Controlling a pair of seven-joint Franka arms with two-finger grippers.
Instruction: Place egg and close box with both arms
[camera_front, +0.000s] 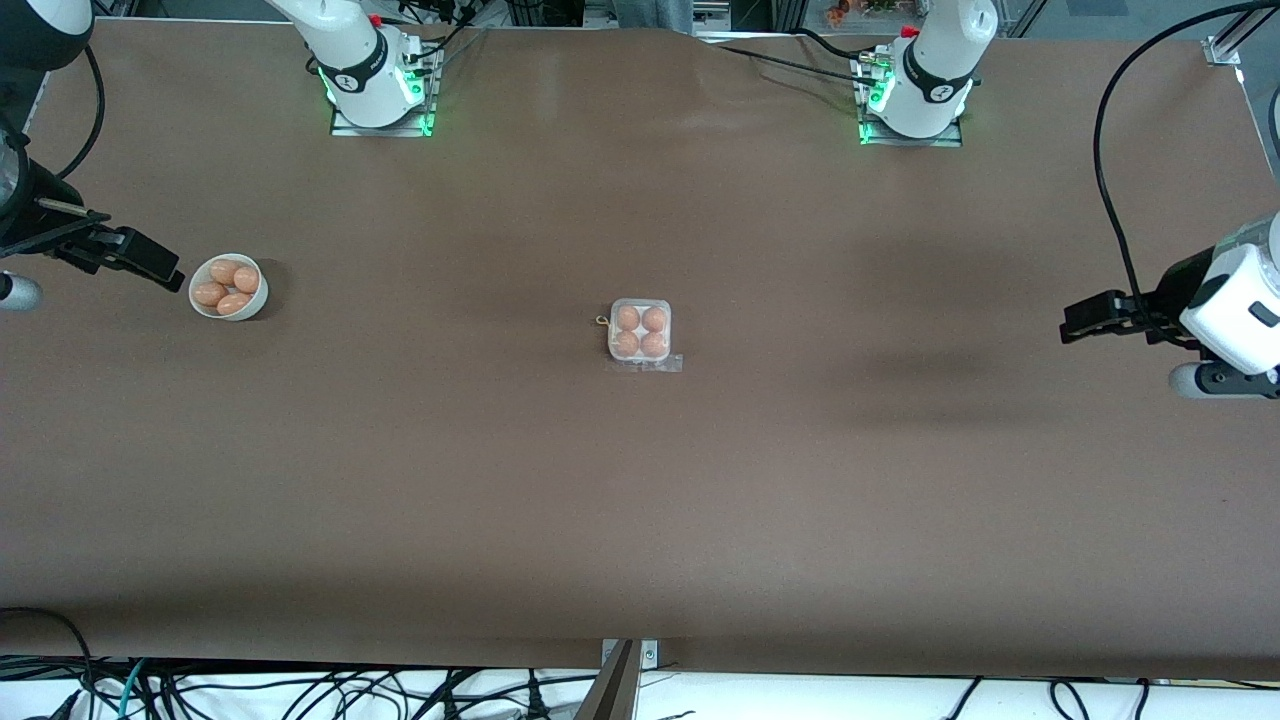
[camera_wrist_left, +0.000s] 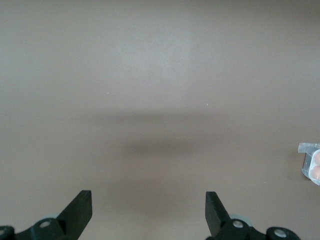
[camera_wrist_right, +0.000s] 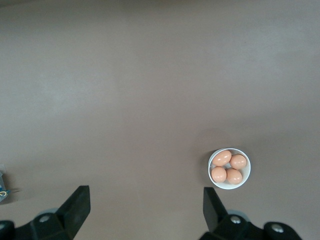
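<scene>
right gripper (camera_front: 170, 276) up over the right arm's end, fingers spread, empty – beside it white bowl (camera_front: 229, 287) with four eggs | box (camera_front: 640, 333) mid-table, four eggs in the cells (lid looks down, can't confirm latched) | left gripper (camera_front: 1068, 327) over the left arm's end, fingers spread, empty

A plain brown table (camera_front: 640, 520) is seen. Light-brown eggs (camera_front: 640, 331) are held in the whitish, clear-lidded box (camera_front: 641, 361). More light-brown eggs (camera_front: 228, 285) are held in a white bowl (camera_front: 256, 301). Both claws are black.
</scene>
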